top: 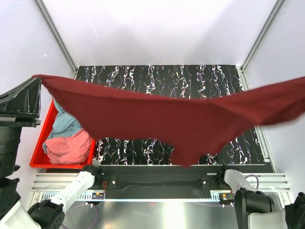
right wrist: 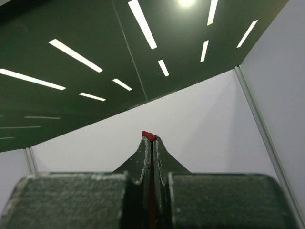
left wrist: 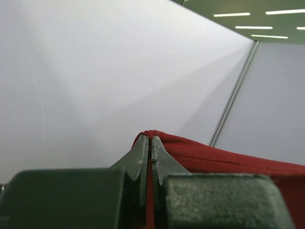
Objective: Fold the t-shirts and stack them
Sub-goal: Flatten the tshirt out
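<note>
Top external view: dark maroon cotton short-sleeved t-shirt stretched wide in the air, well above black white-veined marbled worktop, spanning nearly the whole frame from left edge to right. Upper edge pulled taut between two held points. Lower edge sagging in a soft curve, one lobe hanging lowest near centre-right. No contact with worktop, as far as visible.

Left wrist view: left hand clamped tight on a fold of maroon cloth, fabric bunched over the tips and trailing away to the right. Right wrist view: right hand likewise pinched closed, only a small red nub of cloth poking above the tips, rest of the shirt out of sight there.

Handling, judged: light, limp, no stiffness. Likely to drape and swing freely, and to fold onto itself when lowered. Matte knit, grippy rather than slippery, not fragile. Thin pinch on the right probably easy to lose if tugged. Best taken at hem corners or shoulder seams, for doubled cloth and a fuller bite. Edge now in grip, hem or shoulders: impossible to tell.

Materials elsewhere: rectangular red plastic bin at left of worktop, holding dusty teal-blue t-shirt crumpled toward the far side and coral pink t-shirt heaped nearer, the two touching. Hard stone-pattern worktop, smooth white walls.

Stage, judged: one shirt spread for laying flat, two others waiting unfolded in the bin.
</note>
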